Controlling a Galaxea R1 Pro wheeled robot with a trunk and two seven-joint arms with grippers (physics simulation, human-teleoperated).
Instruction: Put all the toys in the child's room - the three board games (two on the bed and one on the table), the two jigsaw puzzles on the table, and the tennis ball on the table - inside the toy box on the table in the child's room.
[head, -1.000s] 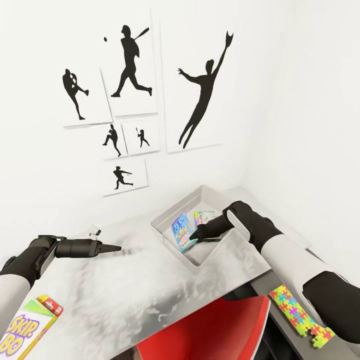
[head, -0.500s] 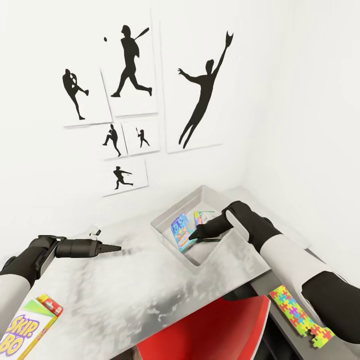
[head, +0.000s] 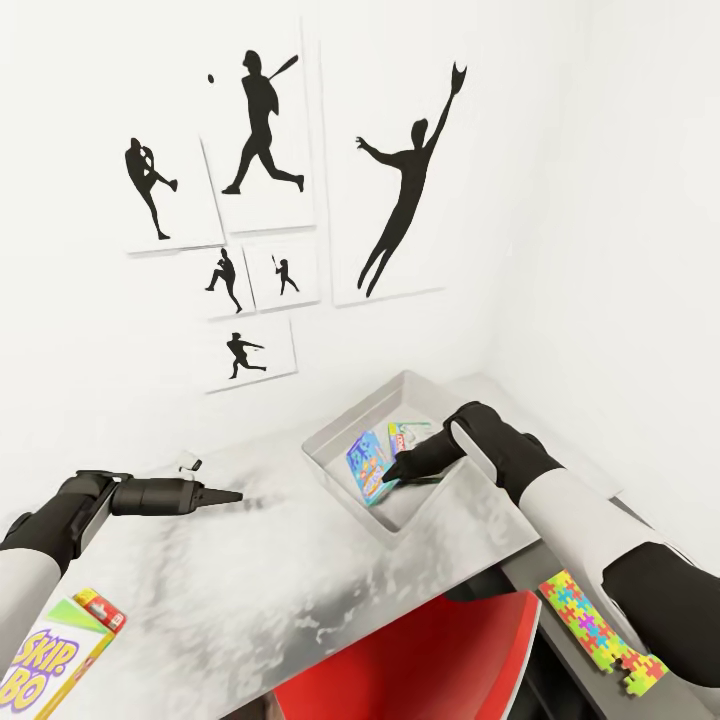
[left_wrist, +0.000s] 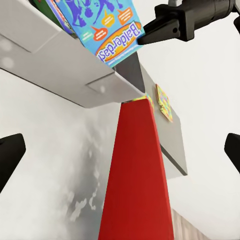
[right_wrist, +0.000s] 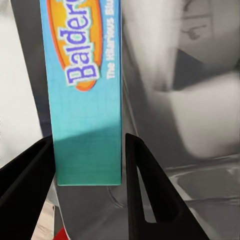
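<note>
Child's bedroom: baseball silhouette pictures (head: 270, 130), toys, white desk (head: 250, 580).

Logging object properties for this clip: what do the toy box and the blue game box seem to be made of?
Toy box: looks like matte grey plastic, with smooth plain walls. Blue board game: seemingly printed cardboard, slightly glossy, with sharp flat edges and colourful lettering. Being renders, both are guesses.

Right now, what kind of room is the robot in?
Probably a child's bedroom or playroom: black silhouette pictures of ball players hang on the white wall, and a light grey bin on the white desk holds colourful game boxes.

Red chair (head: 420, 660), small white object (head: 189, 464)
</note>
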